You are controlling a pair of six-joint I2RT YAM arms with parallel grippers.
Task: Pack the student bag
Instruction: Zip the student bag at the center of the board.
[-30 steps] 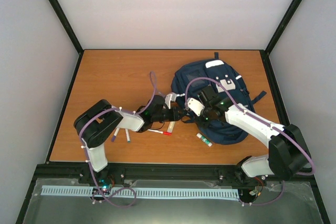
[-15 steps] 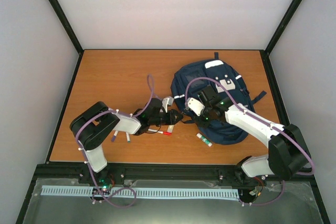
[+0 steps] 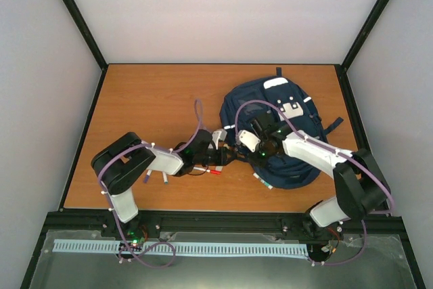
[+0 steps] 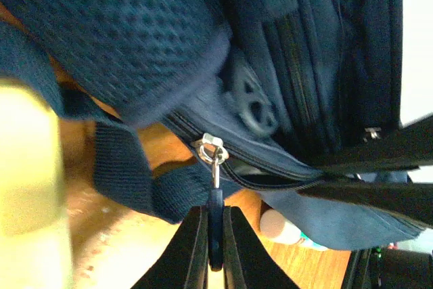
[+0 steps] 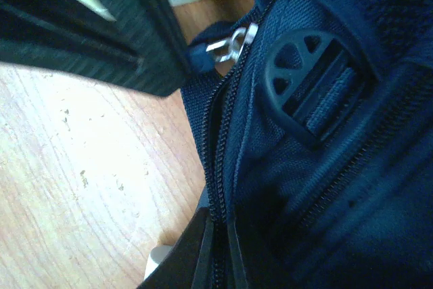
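Student bag [image 3: 270, 96] lies flat on the right half of the wooden table [image 3: 149, 99], navy and bulky, its lower left edge turned toward the middle of the top view. Both arms meet there.

The right gripper [image 3: 253, 152] comes in from the lower right. In its wrist view its fingers [image 5: 218, 235] are pinched together at the bottom centre on the bag's fabric, right at the zipper [image 5: 223, 133], just left of a round black buckle [image 5: 308, 89].

The left gripper [image 3: 229, 156] reaches from the left. In its own view, low and central, it is clamped [image 4: 215, 235] on the blue zipper pull [image 4: 215, 225], which hangs from the metal slider [image 4: 211, 147].

Smaller things lie loose near the frame's lower centre: a red-capped pen [image 3: 210, 170] just below the left gripper and a white stick [image 3: 264, 181] against the bag's lower edge.

The step in hand looks like opening the bag so these can go in, since the teeth visible near the slider already appear parted on the side toward the right gripper. The next move calls for the left arm to draw the pull along the line of the track, not across it, while the right keeps the fabric taut. If the cloth goes slack, the slider is likely to snag.
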